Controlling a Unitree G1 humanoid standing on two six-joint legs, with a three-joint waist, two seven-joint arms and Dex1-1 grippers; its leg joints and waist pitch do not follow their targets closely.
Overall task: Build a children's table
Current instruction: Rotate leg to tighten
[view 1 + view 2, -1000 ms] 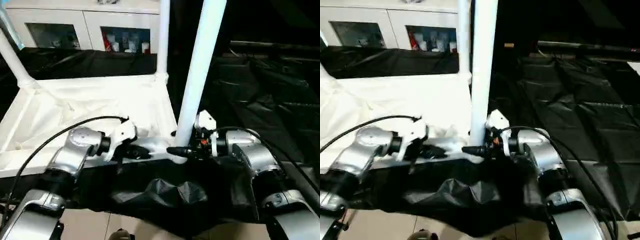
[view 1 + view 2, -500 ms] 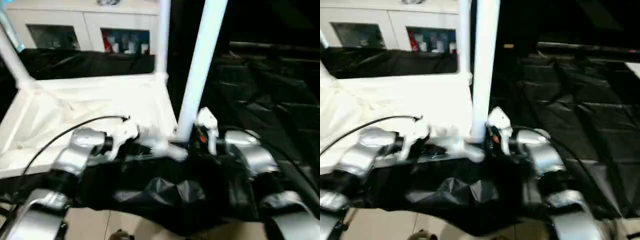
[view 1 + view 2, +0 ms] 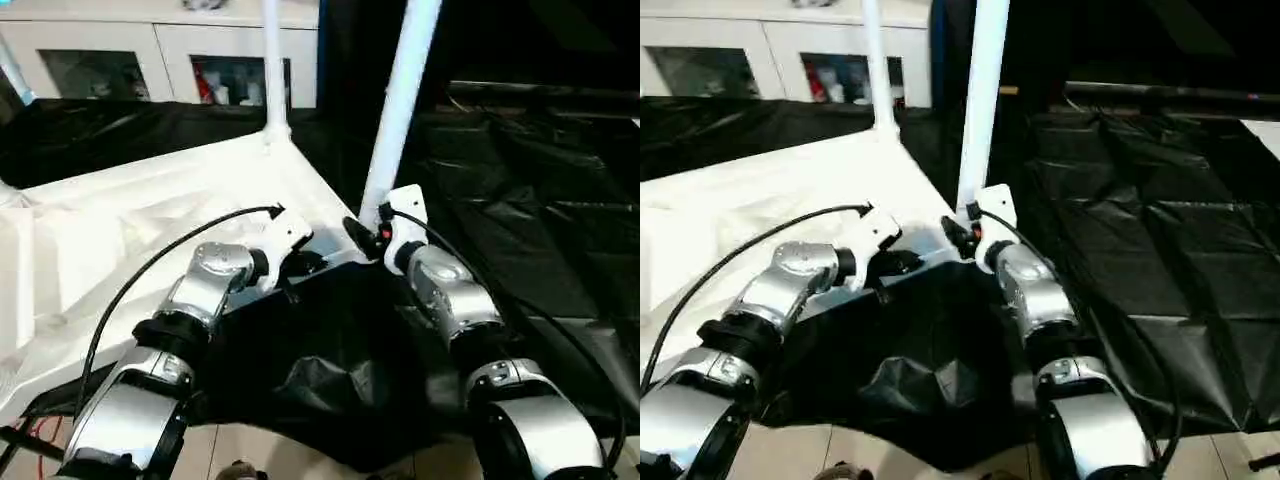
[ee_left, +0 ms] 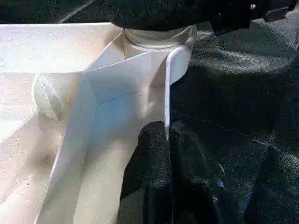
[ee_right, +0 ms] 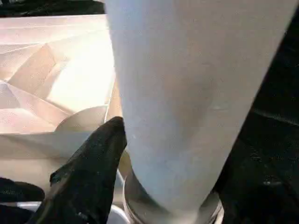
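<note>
Left gripper point(image 4: 168, 140) pinches table rim point(image 4: 166, 93); right gripper point(image 3: 362, 232) straddles leg point(image 3: 398, 100).

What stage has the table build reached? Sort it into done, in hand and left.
Done: the table top lies underside up, with the far leg and the near leg standing in corner sockets. In hand: the left claw pinches the top's rim, and the right claw is at the near leg's base. Left: probably any remaining legs, whose corners are unseen, then turning it upright.
</note>
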